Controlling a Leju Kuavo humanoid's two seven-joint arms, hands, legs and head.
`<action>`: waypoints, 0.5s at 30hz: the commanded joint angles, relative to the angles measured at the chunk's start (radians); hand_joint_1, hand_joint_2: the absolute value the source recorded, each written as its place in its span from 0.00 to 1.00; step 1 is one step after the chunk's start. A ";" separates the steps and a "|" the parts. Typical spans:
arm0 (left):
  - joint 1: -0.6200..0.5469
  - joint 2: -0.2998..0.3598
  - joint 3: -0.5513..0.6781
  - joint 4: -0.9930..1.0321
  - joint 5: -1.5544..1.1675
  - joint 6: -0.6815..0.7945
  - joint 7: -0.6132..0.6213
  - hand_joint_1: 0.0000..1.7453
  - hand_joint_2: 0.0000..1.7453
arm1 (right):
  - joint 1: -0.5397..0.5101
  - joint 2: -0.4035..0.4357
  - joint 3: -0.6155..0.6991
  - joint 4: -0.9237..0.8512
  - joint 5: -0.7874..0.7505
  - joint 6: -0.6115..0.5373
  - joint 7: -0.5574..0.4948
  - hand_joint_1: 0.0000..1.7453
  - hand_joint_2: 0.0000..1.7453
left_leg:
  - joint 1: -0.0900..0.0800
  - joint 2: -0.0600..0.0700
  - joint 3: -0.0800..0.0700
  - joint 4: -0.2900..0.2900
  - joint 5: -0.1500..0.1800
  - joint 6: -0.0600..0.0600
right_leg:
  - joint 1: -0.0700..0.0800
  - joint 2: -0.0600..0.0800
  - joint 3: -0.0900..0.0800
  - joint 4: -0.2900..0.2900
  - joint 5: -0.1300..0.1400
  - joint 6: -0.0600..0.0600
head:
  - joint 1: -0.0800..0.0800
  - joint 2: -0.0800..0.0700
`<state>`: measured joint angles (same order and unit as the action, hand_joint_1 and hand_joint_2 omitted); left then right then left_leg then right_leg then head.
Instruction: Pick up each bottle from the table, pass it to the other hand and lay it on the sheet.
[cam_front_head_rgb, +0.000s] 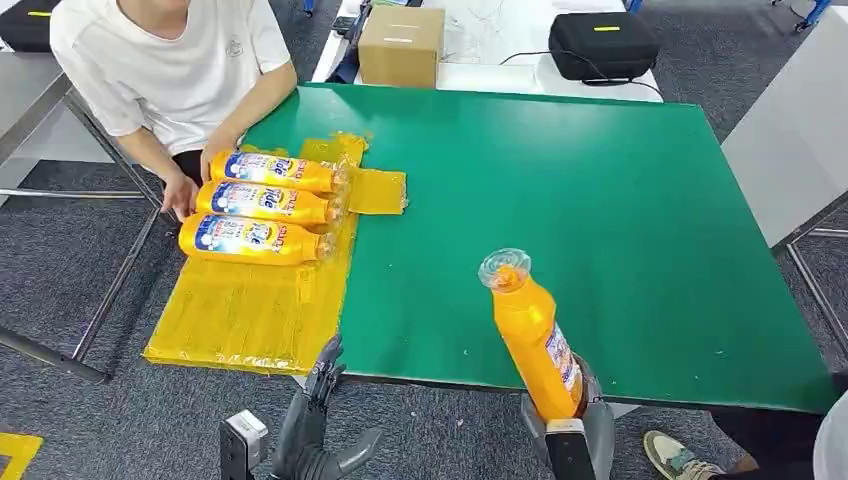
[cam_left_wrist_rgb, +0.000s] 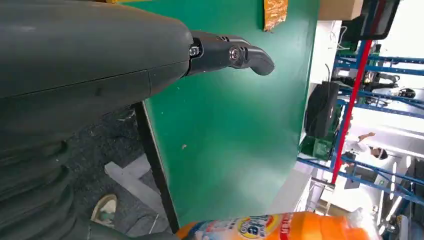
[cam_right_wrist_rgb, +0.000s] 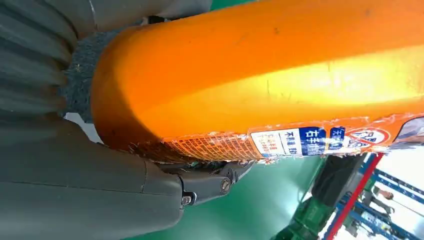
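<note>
Three bottles (cam_front_head_rgb: 262, 205) lie side by side on the sheet (cam_front_head_rgb: 250, 310) at the worktop's (cam_front_head_rgb: 600, 200) left edge. A person (cam_front_head_rgb: 170, 70) sits behind them. The right robot hand (cam_front_head_rgb: 570, 425) holds a fourth bottle (cam_front_head_rgb: 535, 340) upright at the near edge; the left robot hand (cam_front_head_rgb: 315, 430) hangs before the sheet. A box (cam_front_head_rgb: 401, 45) stands behind the worktop.

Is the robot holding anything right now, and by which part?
The right hand grips an orange detergent bottle by its base end; the left hand holds nothing.
</note>
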<state>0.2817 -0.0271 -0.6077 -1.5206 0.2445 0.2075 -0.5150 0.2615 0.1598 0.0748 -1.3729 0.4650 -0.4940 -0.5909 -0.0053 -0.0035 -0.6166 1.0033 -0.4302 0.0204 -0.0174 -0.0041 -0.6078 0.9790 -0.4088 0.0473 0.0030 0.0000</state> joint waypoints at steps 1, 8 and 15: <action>-0.071 0.022 -0.021 0.078 0.049 -0.040 -0.002 0.00 1.00 | -0.025 -0.036 0.092 -0.038 0.013 0.044 0.021 1.00 1.00 | 0.001 0.000 0.006 -0.001 -0.002 -0.002 | 0.001 0.000 0.006 -0.001 -0.002 -0.002 | 0.000 0.000; -0.169 -0.007 -0.036 0.149 0.220 -0.279 0.085 0.00 1.00 | -0.191 -0.092 0.287 0.110 0.047 0.023 0.041 1.00 1.00 | 0.001 0.002 0.002 -0.001 0.000 -0.001 | 0.001 0.002 0.002 -0.002 0.001 -0.001 | 0.000 0.000; -0.193 -0.017 -0.031 0.151 0.247 -0.341 0.093 0.00 1.00 | -0.253 -0.087 0.343 0.194 0.048 0.038 0.045 1.00 1.00 | 0.001 0.000 0.004 -0.001 0.001 0.000 | 0.001 0.000 0.005 -0.002 0.001 -0.001 | 0.000 0.000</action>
<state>0.1443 -0.0404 -0.6264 -1.4496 0.4848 -0.1259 -0.4280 0.1024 0.1121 0.3156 -1.3199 0.5169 -0.4582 -0.5493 -0.0052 -0.0034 -0.6156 1.0036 -0.4288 0.0208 -0.0172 -0.0042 -0.6064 0.9793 -0.4080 0.0473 0.0034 0.0000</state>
